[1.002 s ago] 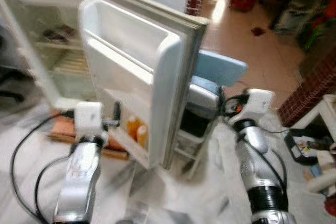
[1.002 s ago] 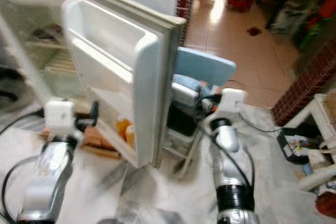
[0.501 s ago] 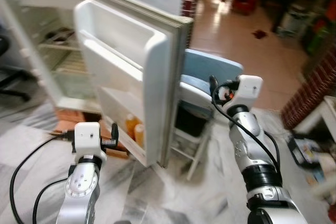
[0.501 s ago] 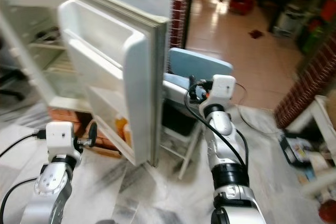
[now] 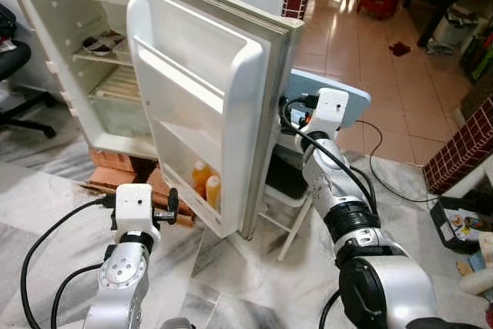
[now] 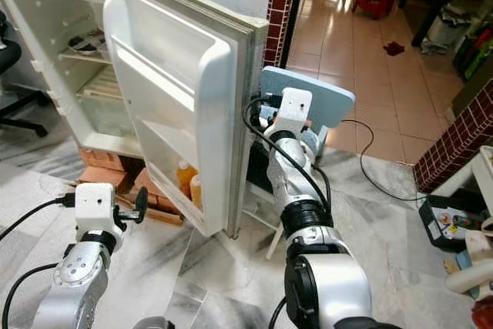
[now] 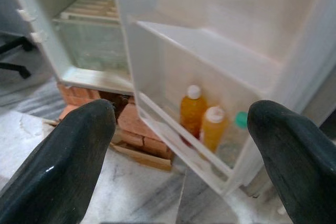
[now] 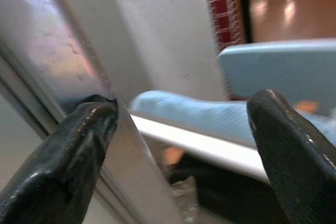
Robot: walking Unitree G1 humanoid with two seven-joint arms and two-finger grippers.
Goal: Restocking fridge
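The white fridge stands open, its door swung out toward me. Two orange bottles with white caps stand side by side in the door's lowest shelf. My left gripper is held low in front of that shelf, open and holding nothing, a short way from the bottles. On the far side of the door, my right gripper is up at its outer edge. It is open, one of its fingers resting against the door's metal edge. A small dish sits on an upper fridge shelf.
A light blue chair stands just behind the door, by my right arm. Bricks prop the fridge off the marble floor. A black office chair is at the left and a brick wall at the right. Cables trail on the floor.
My right gripper has moved left to the door's outer edge. The left arm has stayed low before the door. The view has shifted and steadied.
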